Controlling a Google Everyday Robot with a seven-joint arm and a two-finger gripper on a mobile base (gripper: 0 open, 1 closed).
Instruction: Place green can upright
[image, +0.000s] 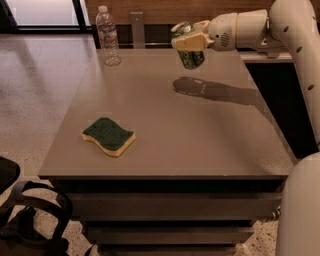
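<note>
The green can (190, 54) is a small dark green patterned can with a silver top. It hangs roughly upright in the air above the far middle of the table (200, 135), with its shadow on the tabletop below it. My gripper (188, 41) reaches in from the right on a white arm and is shut on the can's upper part. The can's bottom end is clear of the table.
A clear plastic water bottle (108, 36) stands at the table's far left corner. A green-topped yellow sponge (109, 136) lies near the front left. A metal post (137, 29) stands behind the far edge. A dark chair base (30, 220) sits on the floor at lower left.
</note>
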